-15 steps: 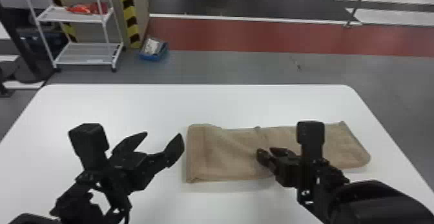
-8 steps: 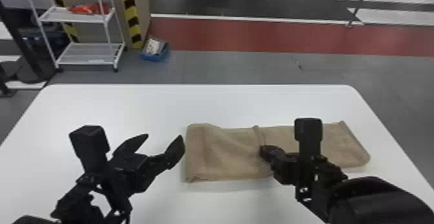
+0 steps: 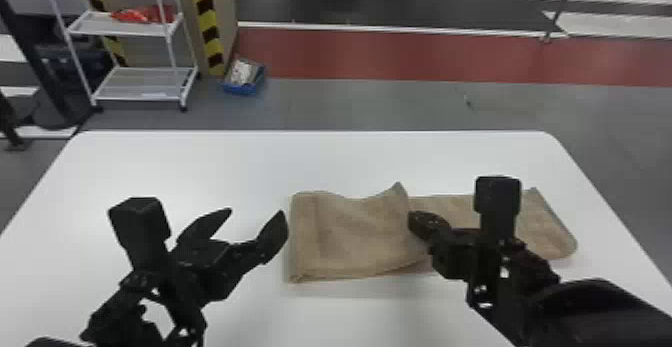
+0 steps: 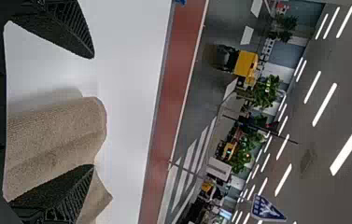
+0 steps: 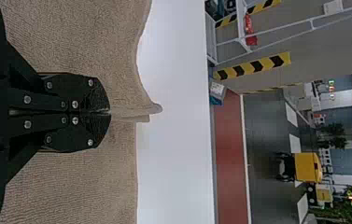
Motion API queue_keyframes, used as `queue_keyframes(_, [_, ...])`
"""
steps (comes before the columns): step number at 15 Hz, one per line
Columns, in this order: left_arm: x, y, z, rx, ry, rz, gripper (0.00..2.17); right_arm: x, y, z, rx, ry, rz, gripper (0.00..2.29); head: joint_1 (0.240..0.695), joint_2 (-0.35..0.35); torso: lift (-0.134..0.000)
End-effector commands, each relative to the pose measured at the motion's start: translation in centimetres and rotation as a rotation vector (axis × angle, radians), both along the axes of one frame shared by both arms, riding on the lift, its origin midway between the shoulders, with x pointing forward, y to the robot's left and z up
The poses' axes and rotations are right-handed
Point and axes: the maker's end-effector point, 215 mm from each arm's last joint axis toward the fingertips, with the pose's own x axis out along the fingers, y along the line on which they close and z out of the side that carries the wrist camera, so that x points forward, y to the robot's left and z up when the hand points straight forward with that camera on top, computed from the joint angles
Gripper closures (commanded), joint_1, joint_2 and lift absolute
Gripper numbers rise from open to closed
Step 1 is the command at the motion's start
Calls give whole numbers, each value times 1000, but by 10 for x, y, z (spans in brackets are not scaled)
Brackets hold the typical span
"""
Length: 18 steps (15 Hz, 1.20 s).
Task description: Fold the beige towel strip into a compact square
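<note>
The beige towel strip (image 3: pixel 350 236) lies across the table right of centre, its left part folded over in layers and a corner raised near its middle. At that raised edge is my right gripper (image 3: pixel 417 223). In the right wrist view the right gripper (image 5: pixel 108 112) is shut, pinching the edge of the towel (image 5: pixel 85 42). My left gripper (image 3: pixel 257 221) stands open just left of the towel's left end, nothing between its fingertips in the head view. In the left wrist view the left gripper (image 4: pixel 93 112) has fingers spread, with the towel (image 4: pixel 57 135) beyond them.
The white table (image 3: pixel 200 161) has bare surface behind the towel and on its left. Beyond its far edge stand a white shelf rack (image 3: pixel 145 83) and a blue bin (image 3: pixel 243 78) on the floor.
My right gripper has lifted slightly, raising the towel's edge and far corner near the middle. The left gripper has stayed nearly in place, open.
</note>
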Motion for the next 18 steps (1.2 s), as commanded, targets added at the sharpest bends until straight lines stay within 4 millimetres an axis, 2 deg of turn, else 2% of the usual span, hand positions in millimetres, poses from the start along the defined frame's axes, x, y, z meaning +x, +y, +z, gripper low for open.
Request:
queue_keyframes(1, [0, 3, 2, -3, -10, 8, 39, -1, -2, 23, 6, -38, -2, 1146, 695, -62, -124])
queue_keyframes(2, [1, 5, 2, -2, -10, 11, 39, -3, -5, 34, 5, -54, -7, 1146, 695, -62, -124])
queue_keyframes(4, [1, 8, 0, -5, -9, 18, 39, -7, -29, 53, 3, -81, -42, 1146, 695, -63, -124])
queue_keyframes(5, [2, 10, 3, -13, -14, 25, 39, -10, -46, 62, 11, -86, -62, 1146, 695, -67, -124])
queue_keyframes(7, [4, 13, 1, -15, -15, 30, 39, -21, -82, 67, 25, -78, -106, 1146, 695, -84, -124])
queue_keyframes(9, [5, 10, 3, -18, -18, 28, 39, -27, -121, 76, 41, -78, -154, 1146, 695, -126, -124])
queue_keyframes(10, [5, 8, 2, -20, -17, 24, 39, -27, -134, 81, 49, -86, -166, 1146, 695, -142, -124])
queue_keyframes(12, [6, 5, 1, -18, -14, 19, 39, -24, -149, 93, 56, -99, -168, 1146, 695, -197, -124])
queue_keyframes(14, [5, 2, 1, -18, -14, 15, 39, -15, -164, 106, 56, -124, -177, 1146, 695, -219, -124])
queue_keyframes(18, [4, 1, -1, -14, -8, 12, 60, -2, -180, 119, 81, -151, -155, 1146, 695, -251, -124])
